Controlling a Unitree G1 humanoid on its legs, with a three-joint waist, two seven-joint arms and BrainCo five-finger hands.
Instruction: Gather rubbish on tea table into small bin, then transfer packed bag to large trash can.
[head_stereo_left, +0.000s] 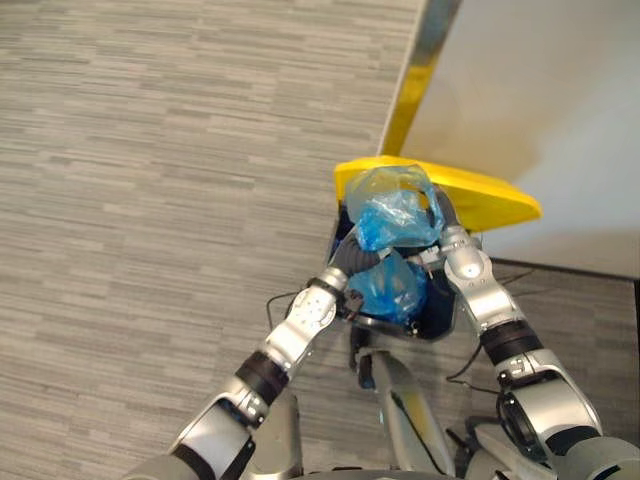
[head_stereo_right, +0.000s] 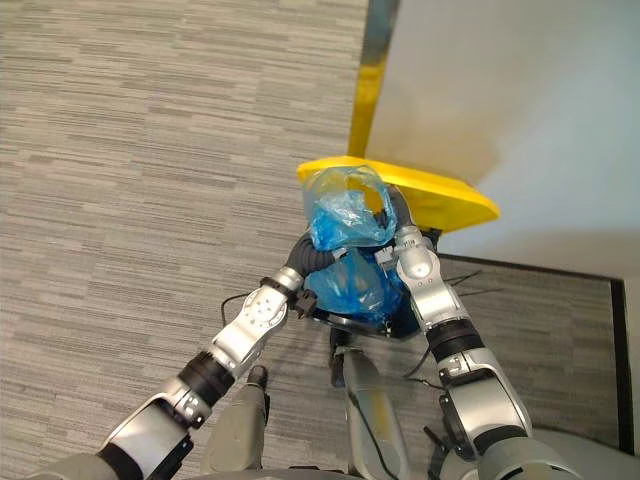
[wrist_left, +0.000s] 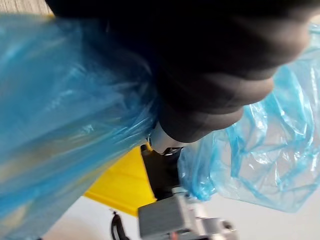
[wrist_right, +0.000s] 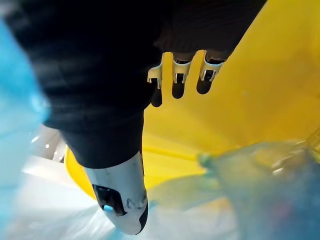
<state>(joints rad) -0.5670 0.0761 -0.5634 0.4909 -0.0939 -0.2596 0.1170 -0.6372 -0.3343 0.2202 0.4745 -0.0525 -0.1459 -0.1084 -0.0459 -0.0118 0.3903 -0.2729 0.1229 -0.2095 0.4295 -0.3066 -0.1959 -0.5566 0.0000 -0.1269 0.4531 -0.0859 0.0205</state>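
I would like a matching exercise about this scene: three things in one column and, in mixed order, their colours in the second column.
Things:
1. bag
2. lid
3. floor

Colours:
a. grey, striped
b. blue
c. yellow

Pairs: 1-b, 2-c, 3-a
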